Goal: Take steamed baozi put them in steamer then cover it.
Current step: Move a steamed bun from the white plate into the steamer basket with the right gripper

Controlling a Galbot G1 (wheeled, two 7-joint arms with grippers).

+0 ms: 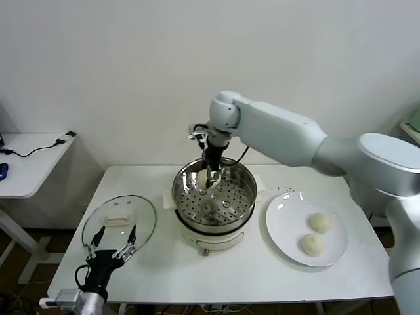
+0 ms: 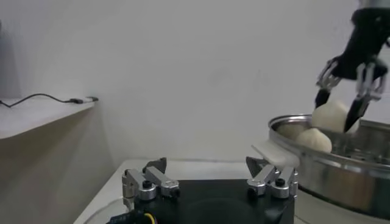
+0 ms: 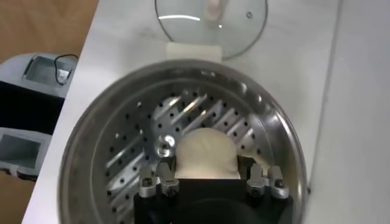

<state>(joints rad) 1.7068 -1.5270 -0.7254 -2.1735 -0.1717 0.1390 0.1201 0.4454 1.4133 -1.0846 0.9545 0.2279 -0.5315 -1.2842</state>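
The steel steamer (image 1: 244,197) stands mid-table on its white base. My right gripper (image 1: 213,176) hangs inside its back part, shut on a cream-white baozi (image 3: 206,152), just above the perforated tray (image 3: 128,164). In the left wrist view that held baozi (image 2: 332,114) hovers over another baozi (image 2: 314,139) lying in the steamer. Two more baozi (image 1: 320,222) (image 1: 312,245) rest on the white plate (image 1: 282,220) to the right. The glass cover (image 1: 134,213) lies flat on the table to the left. My left gripper (image 1: 113,239) is open at the cover's near edge, holding nothing.
A white side table (image 1: 33,157) with a black cable stands off to the left. A white wall runs close behind the table. The steamer's white side handle (image 2: 277,153) points toward the cover.
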